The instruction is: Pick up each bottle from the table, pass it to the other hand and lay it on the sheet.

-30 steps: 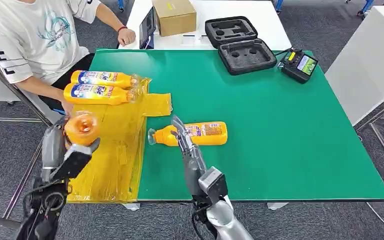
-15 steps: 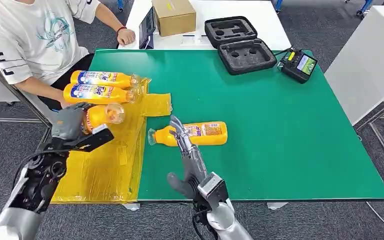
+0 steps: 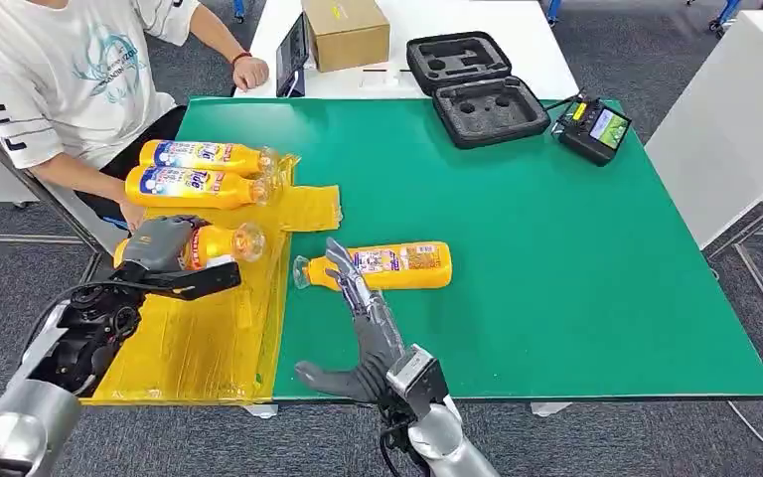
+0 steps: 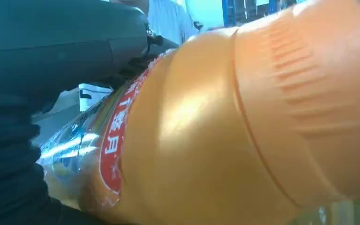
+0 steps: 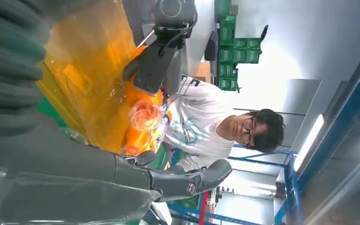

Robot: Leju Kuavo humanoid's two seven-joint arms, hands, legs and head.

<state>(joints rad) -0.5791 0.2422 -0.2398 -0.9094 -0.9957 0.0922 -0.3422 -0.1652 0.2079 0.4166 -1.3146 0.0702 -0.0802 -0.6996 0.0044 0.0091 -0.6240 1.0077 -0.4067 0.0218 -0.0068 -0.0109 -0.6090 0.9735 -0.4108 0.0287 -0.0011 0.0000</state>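
Lowered toward sheet (image 3: 209, 338) — left hand (image 3: 159, 248) grasping bottle (image 3: 221, 243); right hand (image 3: 358, 333) released, fingers spread.

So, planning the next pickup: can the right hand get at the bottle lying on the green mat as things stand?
Probably yes. The right hand is open, its fingertips well above the bottle on the green mat, with nothing between them.

Bright even light, wrist views blurred
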